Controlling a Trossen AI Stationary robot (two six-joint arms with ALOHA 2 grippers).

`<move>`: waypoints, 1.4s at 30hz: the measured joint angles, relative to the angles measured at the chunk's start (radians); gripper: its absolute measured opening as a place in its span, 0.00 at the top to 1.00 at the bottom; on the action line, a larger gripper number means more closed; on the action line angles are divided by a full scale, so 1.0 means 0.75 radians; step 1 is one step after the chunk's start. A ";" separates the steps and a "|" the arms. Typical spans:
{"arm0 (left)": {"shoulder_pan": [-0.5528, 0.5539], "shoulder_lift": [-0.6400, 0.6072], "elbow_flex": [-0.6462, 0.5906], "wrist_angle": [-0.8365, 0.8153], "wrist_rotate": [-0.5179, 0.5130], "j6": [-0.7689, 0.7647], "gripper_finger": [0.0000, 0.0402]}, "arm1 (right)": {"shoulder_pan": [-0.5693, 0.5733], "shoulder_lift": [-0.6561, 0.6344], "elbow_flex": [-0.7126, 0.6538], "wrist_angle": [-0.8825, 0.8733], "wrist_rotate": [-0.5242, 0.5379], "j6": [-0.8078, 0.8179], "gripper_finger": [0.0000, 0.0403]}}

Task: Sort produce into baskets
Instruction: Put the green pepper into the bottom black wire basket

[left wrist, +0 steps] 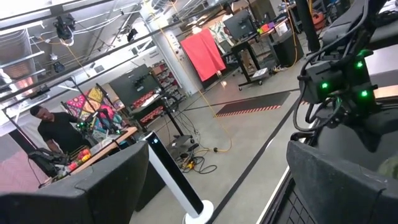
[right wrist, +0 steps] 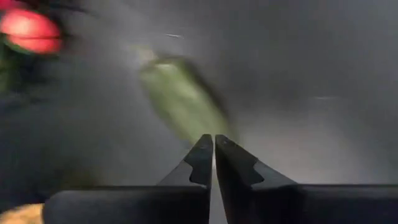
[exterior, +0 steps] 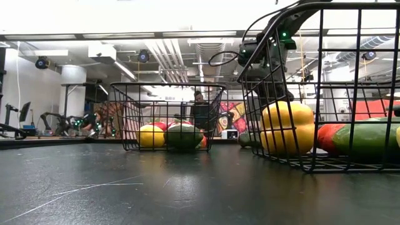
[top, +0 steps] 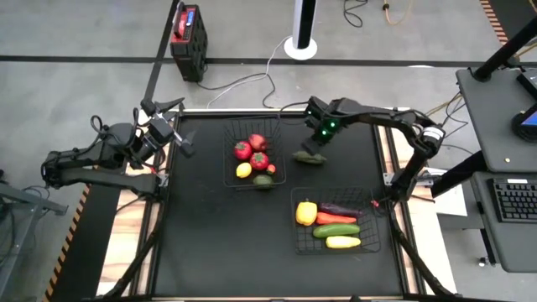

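Note:
A dark green produce piece (top: pixel 309 157) lies on the black mat right of the far basket, beyond the near one; it shows blurred in the right wrist view (right wrist: pixel 180 99). My right gripper (top: pixel 316 145) hangs just above it, pointing steeply down, shut (right wrist: pixel 213 142) with nothing between its fingers. The far basket (top: pixel 231 172) holds red, yellow and green produce (top: pixel 258 159). The near basket (top: pixel 295 243) holds a yellow pepper (top: pixel 306 212), a purple, an orange, a green and a yellow piece. My left gripper (top: pixel 180 143) waits open at the table's far left.
Bare black mat (top: pixel 210 243) lies left of the near basket and along the near edge. In the low view the near basket (exterior: pixel 325 165) stands close at the right and the far basket (exterior: pixel 131 119) is mid-table. A person stands in the room beyond.

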 joint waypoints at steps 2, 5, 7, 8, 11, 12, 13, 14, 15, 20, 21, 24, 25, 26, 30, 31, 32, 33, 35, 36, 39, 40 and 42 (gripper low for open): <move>0.000 0.000 0.000 -0.001 0.000 0.001 0.10 | -0.001 0.004 0.006 -0.021 0.095 -0.073 0.96; 0.000 0.000 0.000 -0.004 0.000 -0.002 0.10 | 0.000 0.004 0.000 -0.008 0.140 -0.124 0.91; 0.000 0.000 0.000 -0.006 0.000 -0.002 0.10 | 0.016 0.004 -0.015 0.011 0.135 -0.202 0.87; 0.000 0.000 0.000 -0.008 0.001 -0.003 0.10 | 0.028 0.005 -0.022 0.013 0.132 -0.252 0.84; 0.000 0.001 0.000 -0.011 0.001 -0.003 0.10 | 0.084 0.005 -0.048 0.019 0.114 -0.387 0.75; 0.000 0.004 0.000 -0.010 0.000 -0.008 0.10 | 0.105 0.005 -0.058 0.032 0.115 -0.418 0.72; 0.000 0.004 0.000 -0.011 0.000 -0.009 0.10 | 0.125 0.005 -0.065 0.049 0.115 -0.437 0.69; 0.000 0.004 0.000 -0.011 0.001 -0.009 0.10 | 0.146 0.006 -0.071 0.068 0.117 -0.453 0.66; 0.000 0.004 0.000 -0.013 0.001 -0.009 0.10 | 0.167 0.006 -0.076 0.086 0.118 -0.461 0.63; 0.000 0.004 0.000 -0.015 0.001 -0.009 0.10 | 0.217 0.006 -0.122 0.171 0.130 -0.427 0.53; 0.000 0.004 0.000 -0.015 0.001 -0.009 0.10 | 0.216 0.006 -0.134 0.175 0.131 -0.413 0.52; 0.000 0.004 0.000 -0.015 0.001 -0.009 0.10 | 0.211 0.006 -0.163 0.179 0.146 -0.391 0.51; 0.000 0.004 0.000 -0.015 0.001 -0.009 0.10 | 0.211 0.006 -0.172 0.178 0.162 -0.391 0.50; 0.000 0.004 0.000 -0.015 0.001 -0.009 0.10 | 0.210 0.006 -0.180 0.178 0.166 -0.391 0.50; 0.000 0.004 0.000 -0.017 0.001 -0.010 0.10 | 0.213 0.006 -0.223 0.184 0.166 -0.436 0.50; 0.000 0.004 0.000 -0.020 0.001 -0.012 0.10 | 0.215 0.006 -0.239 0.190 0.172 -0.450 0.50; 0.000 0.004 0.000 -0.021 0.001 -0.012 0.10 | 0.215 0.006 -0.255 0.206 0.173 -0.455 0.50; 0.000 0.004 0.000 -0.021 0.001 -0.013 0.10 | 0.215 0.006 -0.271 0.223 0.175 -0.456 0.50; 0.000 0.004 0.000 -0.021 0.001 -0.013 0.10 | 0.216 0.007 -0.301 0.252 0.212 -0.457 0.50; 0.000 0.004 0.000 -0.021 0.001 -0.013 0.10 | 0.216 0.007 -0.314 0.267 0.222 -0.458 0.50; 0.000 0.004 0.000 -0.021 0.001 -0.013 0.10 | 0.212 0.007 -0.344 0.315 0.234 -0.453 0.51; 0.000 0.004 0.000 -0.021 0.001 -0.013 0.10 | 0.212 0.007 -0.350 0.325 0.235 -0.449 0.51; 0.000 0.004 0.000 -0.021 0.001 -0.013 0.10 | 0.212 0.007 -0.354 0.341 0.237 -0.441 0.53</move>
